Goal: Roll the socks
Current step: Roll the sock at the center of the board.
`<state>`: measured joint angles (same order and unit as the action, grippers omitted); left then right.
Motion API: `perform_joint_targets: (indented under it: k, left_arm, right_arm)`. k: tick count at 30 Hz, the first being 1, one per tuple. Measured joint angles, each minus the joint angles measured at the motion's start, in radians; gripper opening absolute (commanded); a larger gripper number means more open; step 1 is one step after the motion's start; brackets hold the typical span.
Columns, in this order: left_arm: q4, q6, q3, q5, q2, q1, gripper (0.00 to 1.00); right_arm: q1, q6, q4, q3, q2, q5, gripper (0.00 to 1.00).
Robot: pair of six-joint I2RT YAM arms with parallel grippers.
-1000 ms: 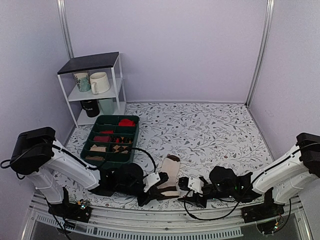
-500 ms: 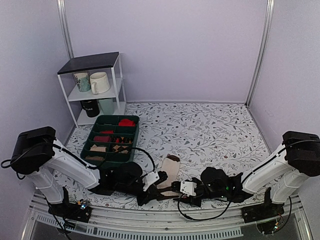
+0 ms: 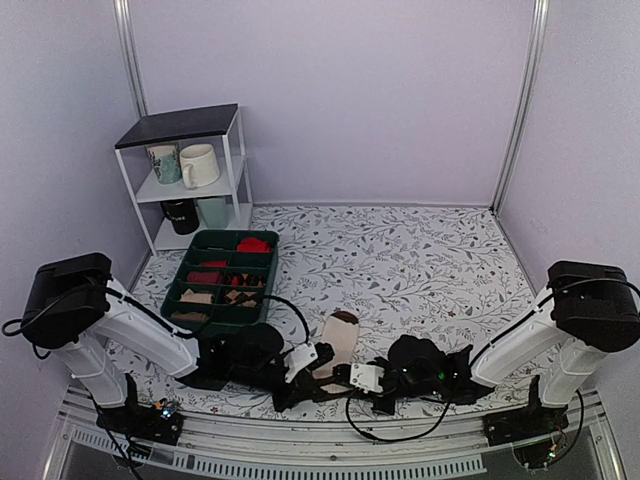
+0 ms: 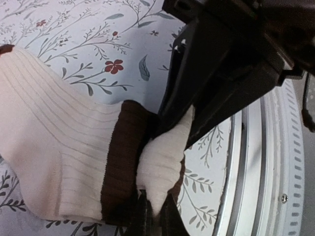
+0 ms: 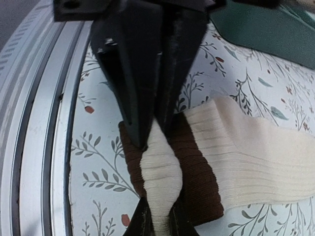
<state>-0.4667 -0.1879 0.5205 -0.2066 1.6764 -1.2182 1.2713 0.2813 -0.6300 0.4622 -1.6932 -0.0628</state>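
Pinching the socks [image 4: 54,147] at their near end, the left gripper [image 4: 153,219] clamps cream fabric. The right gripper [image 5: 158,220] clamps that fold too.

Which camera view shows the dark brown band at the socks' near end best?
The right wrist view: the dark brown band of the socks sits centred, with the cream fold bunched across it. The left wrist view shows the band too, partly shadowed. The top view shows only the cream length and brown end.
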Motion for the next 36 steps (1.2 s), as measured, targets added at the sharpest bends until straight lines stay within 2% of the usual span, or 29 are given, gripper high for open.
perform_joint_targets:
  k: [2,6,10,13,15,19,21,28,32,36]
  left_arm:
    - [-0.002,0.000,-0.002,-0.001,0.000,0.001,0.00]
    - [0.006,0.008,-0.012,0.018,-0.019,0.001,0.13]
    - [0.049,0.037,-0.048,0.089,-0.091,-0.008,0.34]
    - [0.088,0.079,-0.099,0.178,-0.201,-0.029,0.52]
    - [0.085,0.119,-0.132,0.234,-0.279,-0.049,0.59]
    - [0.026,0.218,-0.198,0.275,-0.422,-0.068,0.59]
    - [0.000,0.262,-0.209,0.275,-0.435,-0.069,0.59]
    - [-0.051,0.376,-0.178,0.230,-0.284,-0.079,0.57]
    - [-0.058,0.411,-0.142,0.211,-0.183,-0.084,0.57]
    - [-0.075,0.425,-0.140,0.194,-0.148,-0.085,0.55]
  right_arm:
    - [-0.001,-0.013,0.023,0.014,0.000,-0.001,0.04]
    - [-0.010,-0.060,0.077,0.042,0.000,-0.026,0.04]
    - [-0.045,-0.130,0.143,0.074,0.002,-0.122,0.05]
    - [-0.083,-0.187,0.194,0.093,0.002,-0.208,0.05]
    - [-0.109,-0.228,0.223,0.103,0.002,-0.262,0.05]
    - [-0.159,-0.301,0.264,0.126,-0.015,-0.365,0.05]
    - [-0.182,-0.330,0.286,0.151,-0.039,-0.418,0.05]
    - [-0.216,-0.378,0.407,0.273,-0.119,-0.547,0.06]
    - [-0.223,-0.380,0.436,0.288,-0.127,-0.573,0.06]
    - [-0.225,-0.380,0.447,0.291,-0.128,-0.584,0.05]
